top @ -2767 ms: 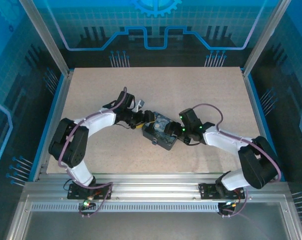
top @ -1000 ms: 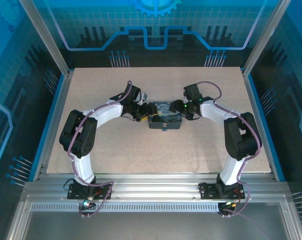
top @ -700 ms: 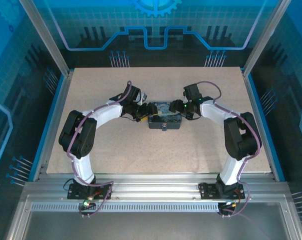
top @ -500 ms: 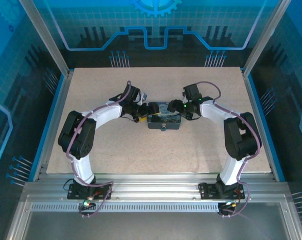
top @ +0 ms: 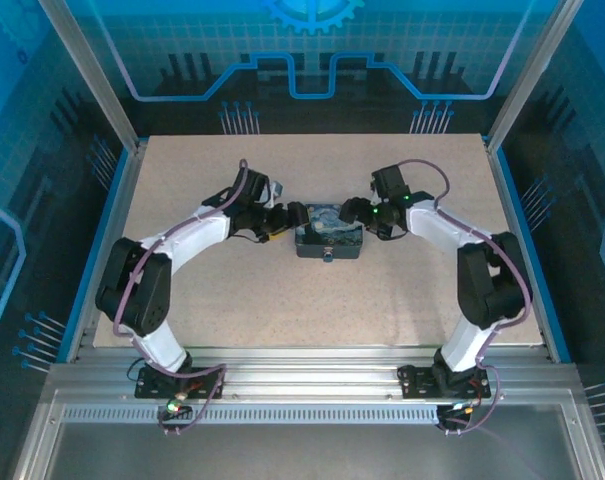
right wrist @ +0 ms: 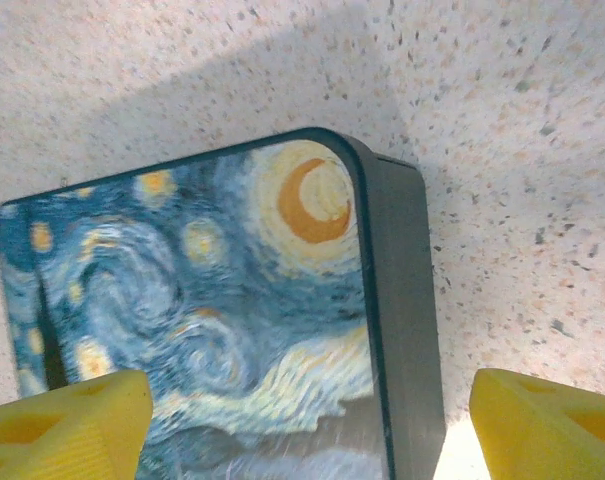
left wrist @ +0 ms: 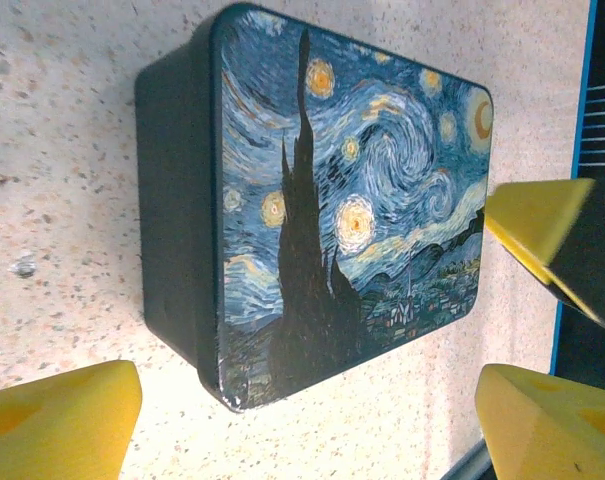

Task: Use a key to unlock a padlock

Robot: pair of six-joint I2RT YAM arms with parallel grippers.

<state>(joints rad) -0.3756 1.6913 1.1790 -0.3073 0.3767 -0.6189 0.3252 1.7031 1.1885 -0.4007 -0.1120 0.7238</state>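
- Left arm is swinging back leftward; left gripper is now sitting just beside the tin, fingers spread wide, empty.
- Right gripper is hovering at the tin's right end, also wide, empty.
- Small padlock-like piece is sticking out from the tin's near wall.
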